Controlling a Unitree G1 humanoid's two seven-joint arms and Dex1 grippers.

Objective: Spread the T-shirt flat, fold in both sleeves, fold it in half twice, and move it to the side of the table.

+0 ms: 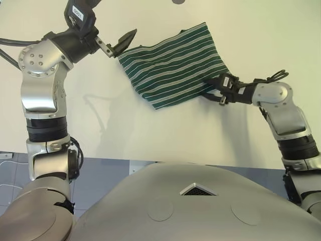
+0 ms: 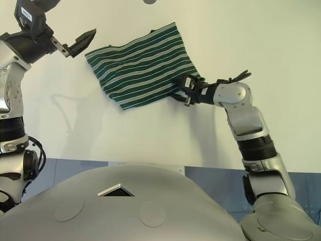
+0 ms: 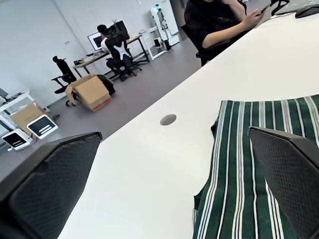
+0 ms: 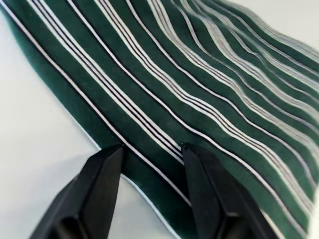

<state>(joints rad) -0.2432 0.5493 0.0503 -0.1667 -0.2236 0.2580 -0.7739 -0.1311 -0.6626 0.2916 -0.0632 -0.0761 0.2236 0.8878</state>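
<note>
- The white bench was the biggest thing, and it carried the shirt.
- The T-shirt was dark green with thin white stripes. It lay on the bench in front of the robot, between the two arms. It looked like a small folded pack, not a spread-out shirt. So I think the folding was mostly done, and the move to the side was what was left.
- The shirt looked soft, thin and light. I think it would flop and bend if it were lifted by one corner, and the folds could fall open. It would be best to take it at two spots far apart on its edges and pinch all the layers at once. It could also be slid flat over the smooth bench.
- The left claw was up above the bench, just beside the shirt's left corner. Its two parts were spread wide and held nothing.
- The right claw was down low at the shirt's right edge. Its two black fingers were apart. Their tips were at the hem, and striped cloth showed between them. It was not pinching the cloth yet.
- A small round hole sat in the bench past the shirt, well apart from it.
</note>
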